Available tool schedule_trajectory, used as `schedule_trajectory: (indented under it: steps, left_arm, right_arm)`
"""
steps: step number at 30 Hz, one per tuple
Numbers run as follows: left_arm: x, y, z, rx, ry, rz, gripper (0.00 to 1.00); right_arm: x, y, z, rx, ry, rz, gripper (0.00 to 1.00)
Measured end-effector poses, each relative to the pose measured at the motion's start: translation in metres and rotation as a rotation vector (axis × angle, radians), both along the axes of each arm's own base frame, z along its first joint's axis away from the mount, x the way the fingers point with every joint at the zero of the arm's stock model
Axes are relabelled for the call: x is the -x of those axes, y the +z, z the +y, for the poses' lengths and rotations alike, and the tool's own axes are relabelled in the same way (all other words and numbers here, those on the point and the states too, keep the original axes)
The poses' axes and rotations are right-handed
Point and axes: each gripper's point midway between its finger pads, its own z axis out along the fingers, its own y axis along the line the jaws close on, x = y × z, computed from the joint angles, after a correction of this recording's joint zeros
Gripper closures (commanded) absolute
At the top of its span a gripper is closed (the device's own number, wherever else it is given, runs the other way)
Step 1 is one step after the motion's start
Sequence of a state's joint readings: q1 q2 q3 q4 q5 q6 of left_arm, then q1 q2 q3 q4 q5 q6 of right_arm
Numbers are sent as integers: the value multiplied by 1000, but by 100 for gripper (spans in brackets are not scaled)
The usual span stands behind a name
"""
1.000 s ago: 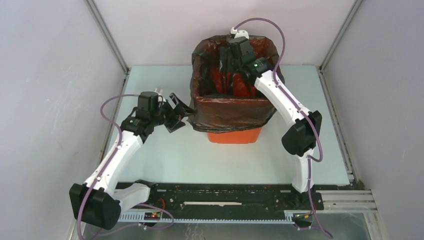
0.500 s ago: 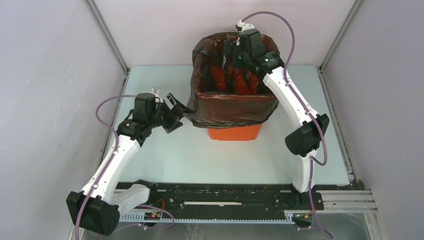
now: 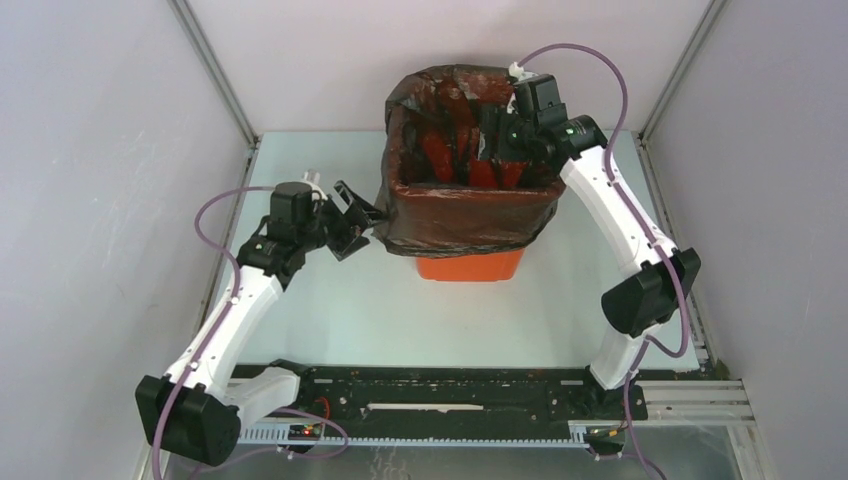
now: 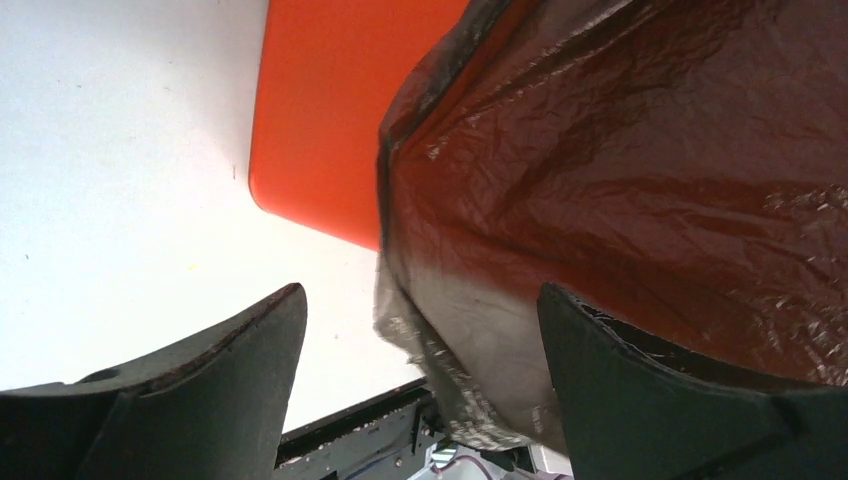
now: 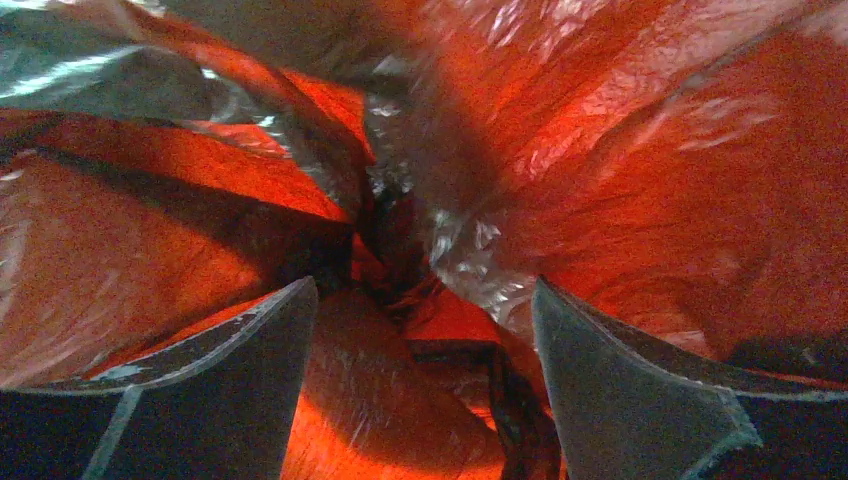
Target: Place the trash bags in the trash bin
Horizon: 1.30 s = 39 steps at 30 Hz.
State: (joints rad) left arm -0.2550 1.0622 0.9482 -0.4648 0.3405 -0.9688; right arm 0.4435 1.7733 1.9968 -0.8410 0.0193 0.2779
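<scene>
The orange trash bin (image 3: 470, 268) stands at the back middle of the table. The black trash bag (image 3: 470, 218) lines it and folds down over its rim and upper walls. My left gripper (image 3: 362, 222) is open beside the bin's left front corner, with the bag's hanging edge (image 4: 450, 340) between its fingers (image 4: 210, 390). The bin's bare orange wall (image 4: 330, 110) shows behind. My right gripper (image 3: 497, 152) is open and reaches into the bin near its right rim. In the right wrist view its fingers (image 5: 640, 390) point down at crumpled bag film (image 5: 440, 230) over the orange inside.
Grey enclosure walls with metal posts (image 3: 215, 75) stand at the left, back and right. A black rail (image 3: 440, 392) with the arm bases runs along the near table edge. Purple cables (image 3: 215, 210) loop off both arms.
My right arm has swung right and drawn back, so its gripper went from the middle of the bin to near the right rim. My left gripper stayed at the bag's left edge.
</scene>
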Motion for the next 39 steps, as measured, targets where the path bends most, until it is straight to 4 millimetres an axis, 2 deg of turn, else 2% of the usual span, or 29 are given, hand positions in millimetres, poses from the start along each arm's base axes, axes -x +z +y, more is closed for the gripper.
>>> schedule_trajectory:
  steps: [3, 7, 11, 14, 18, 22, 25, 29, 33, 39]
  left_arm:
    - [2, 6, 2, 2, 7, -19, 10]
    - [7, 20, 14, 3, 46, -64, 10]
    - [8, 29, 27, 8, 87, -90, 10]
    - [7, 29, 28, 14, 89, -86, 11]
    - [4, 23, 22, 35, 73, -51, 12]
    - [3, 20, 19, 50, 61, -37, 12]
    - [4, 22, 15, 62, 53, -40, 12]
    - [5, 19, 5, 76, 25, -31, 12]
    - [6, 16, -5, 85, -6, -15, 12]
    - [6, 15, -6, 84, -12, -13, 12]
  right_arm:
    - [-7, -24, -15, 50, -50, 50, 13]
    - [-10, -40, -10, 113, -63, 85, 13]
    - [-13, -29, 12, 143, -29, 45, 12]
    - [-2, -14, 38, 136, 28, 2, 12]
    - [11, -14, 61, 125, 83, -3, 15]
    - [12, -37, 64, 133, 90, 38, 14]
    - [13, -73, 64, 157, 97, 116, 14]
    - [5, -111, 73, 162, 96, 190, 15]
    - [1, -108, 80, 131, 93, 179, 15]
    - [-1, -104, 84, 108, 92, 178, 14]
